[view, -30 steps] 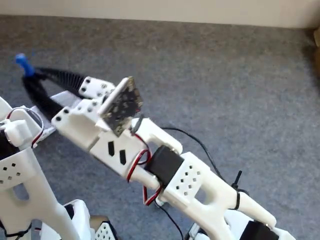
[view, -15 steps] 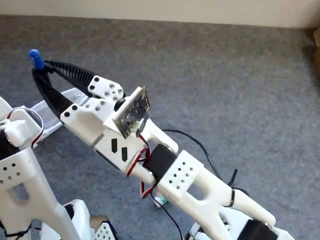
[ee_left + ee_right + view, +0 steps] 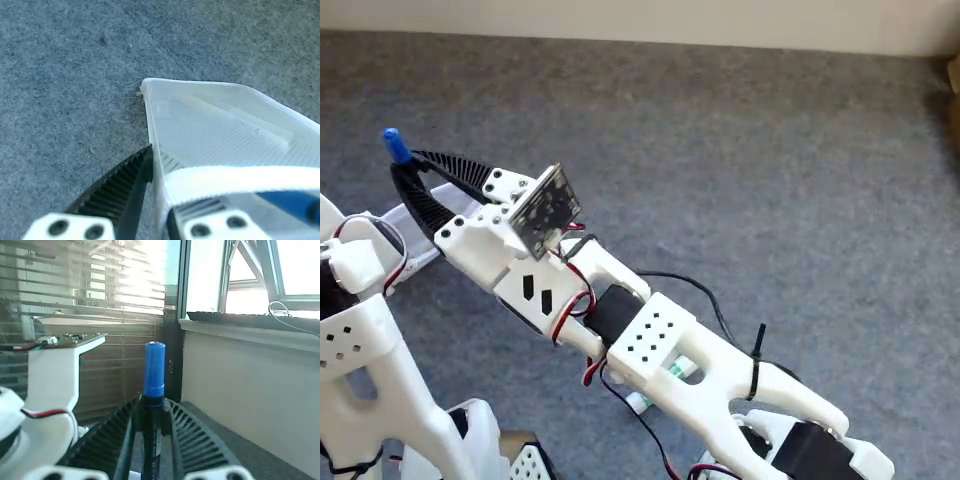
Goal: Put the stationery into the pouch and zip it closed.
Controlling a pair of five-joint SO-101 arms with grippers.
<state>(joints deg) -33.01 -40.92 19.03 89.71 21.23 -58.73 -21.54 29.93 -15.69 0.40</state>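
Arms: my right arm (image 3: 650,340) was stretched high and slanted over the grey fuzzy tabletop (image 3: 800,160). Its black ribbed gripper (image 3: 150,407) pinched one round blue marker pen (image 3: 154,365) tight, standing straight between the fingers. My left gripper (image 3: 157,170) squeezed the rim of one white see-through mesh pouch (image 3: 220,125) held up over the tabletop. One blue shape (image 3: 292,200) showed by the rim; I could not tell if it was inside.

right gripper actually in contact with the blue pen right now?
Touching. The right wrist view shows the blue pen standing upright between the right gripper's two fingers, both pressed against its barrel.
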